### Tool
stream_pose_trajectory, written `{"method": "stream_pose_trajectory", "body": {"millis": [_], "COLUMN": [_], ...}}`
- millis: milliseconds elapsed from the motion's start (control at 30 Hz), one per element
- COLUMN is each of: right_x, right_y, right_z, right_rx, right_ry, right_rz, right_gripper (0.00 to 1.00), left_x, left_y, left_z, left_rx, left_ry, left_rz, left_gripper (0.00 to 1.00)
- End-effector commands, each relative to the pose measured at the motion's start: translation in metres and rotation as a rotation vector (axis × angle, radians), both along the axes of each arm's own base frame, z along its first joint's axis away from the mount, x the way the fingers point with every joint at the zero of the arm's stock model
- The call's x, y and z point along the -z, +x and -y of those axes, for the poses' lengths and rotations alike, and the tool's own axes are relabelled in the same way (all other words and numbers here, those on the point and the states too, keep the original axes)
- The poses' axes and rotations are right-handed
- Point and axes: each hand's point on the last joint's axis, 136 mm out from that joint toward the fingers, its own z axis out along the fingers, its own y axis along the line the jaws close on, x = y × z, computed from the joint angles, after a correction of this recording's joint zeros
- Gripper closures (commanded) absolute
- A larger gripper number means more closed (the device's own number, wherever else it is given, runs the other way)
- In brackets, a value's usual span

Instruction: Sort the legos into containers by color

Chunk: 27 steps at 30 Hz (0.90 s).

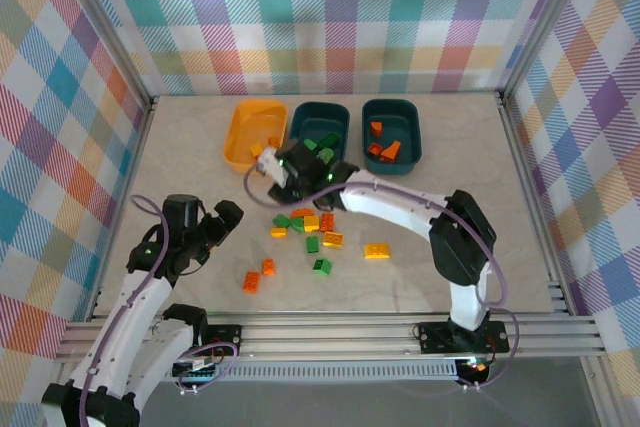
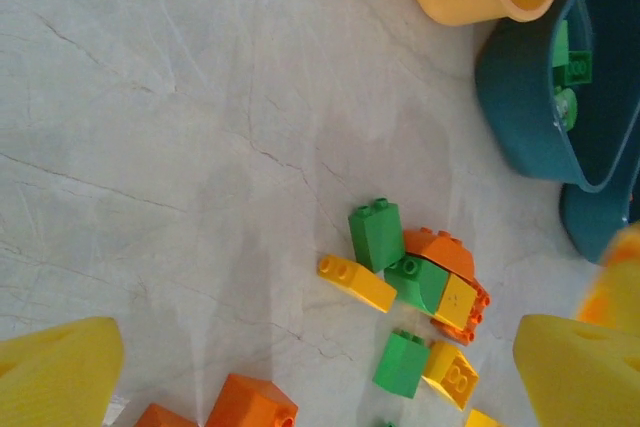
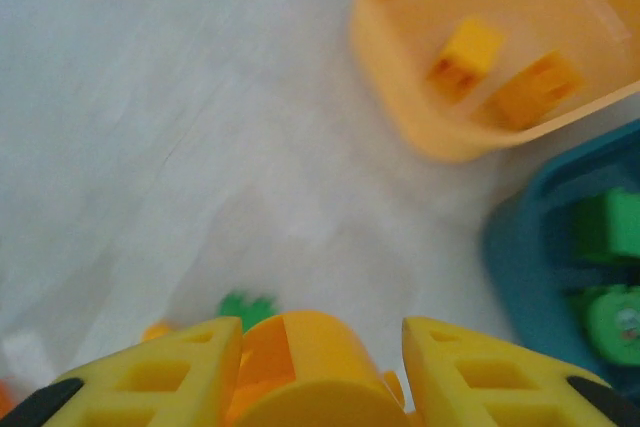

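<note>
Carrying step: the right end effector [image 3: 322, 372] is clamped on a yellow brick [image 3: 300, 362] just short of the yellow tub [image 3: 400, 117] — next, clear the rim and release. The left end effector [image 2: 320, 372] hangs with its fingers apart, empty.

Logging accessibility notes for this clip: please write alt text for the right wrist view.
The right gripper holds a yellow lego between its fingers above the table. Ahead sit a yellow-orange tub with two yellow bricks and a teal tub with green bricks.
</note>
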Motion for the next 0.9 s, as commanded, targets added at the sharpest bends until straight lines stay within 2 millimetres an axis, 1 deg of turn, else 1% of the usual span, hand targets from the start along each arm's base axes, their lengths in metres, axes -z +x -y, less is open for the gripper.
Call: {"method": "stream_pose_trajectory", "body": {"millis": [0,67,100,167,200,233,300,367,500,567,633,733,800,867], "right_x": [-0.013,-0.017,-0.016,-0.015,-0.011,-0.012,-0.008,0.002,0.030,0.038,0.039,0.033,0.021,0.007], "right_y": [0.044,0.069,0.081,0.101,0.109,0.116,0.129,0.139,0.149,0.148,0.147,0.145,0.144,0.144], "right_z": [-0.015,-0.023,-0.028,-0.039,-0.045,-0.051,-0.062,-0.068,-0.071,-0.074,-0.076,-0.077,-0.078,-0.078], "right_rx": [0.077,0.101,0.111,0.123,0.123,0.124,0.122,0.127,0.142,0.132,0.123,0.106,0.096,0.092], "right_ry": [0.155,0.215,0.237,0.272,0.273,0.276,0.273,0.276,0.268,0.267,0.274,0.283,0.301,0.313], "right_rz": [-0.067,-0.087,-0.089,-0.077,-0.082,-0.081,-0.092,-0.118,-0.173,-0.186,-0.193,-0.190,-0.177,-0.153], "right_gripper": [0.76,0.76,0.76,0.75,0.75,0.74,0.73,0.72,0.69,0.65,0.56,0.48,0.42,0.39], "left_x": [0.001,0.006,0.008,0.011,0.012,0.011,0.009,0.008,0.009,0.011,0.013,0.012,0.010,0.009], "left_y": [0.007,0.007,0.006,0.004,0.003,0.003,0.002,0.001,-0.001,-0.001,-0.002,-0.001,0.001,0.002], "left_z": [0.007,0.014,0.015,0.013,0.012,0.012,0.013,0.012,0.012,0.013,0.014,0.017,0.018,0.019], "left_rx": [0.022,0.057,0.072,0.075,0.075,0.077,0.084,0.092,0.112,0.118,0.126,0.141,0.144,0.147], "left_ry": [-0.046,-0.061,-0.057,-0.040,-0.037,-0.037,-0.039,-0.025,-0.007,-0.011,-0.015,-0.026,-0.030,-0.032], "left_rz": [-0.005,-0.023,-0.031,-0.045,-0.045,-0.040,-0.029,-0.031,-0.036,-0.041,-0.045,-0.041,-0.033,-0.027], "left_gripper": [0.00,0.00,0.00,0.00,0.00,0.00,0.00,0.00,0.00,0.00,0.00,0.00,0.00,0.00]}}
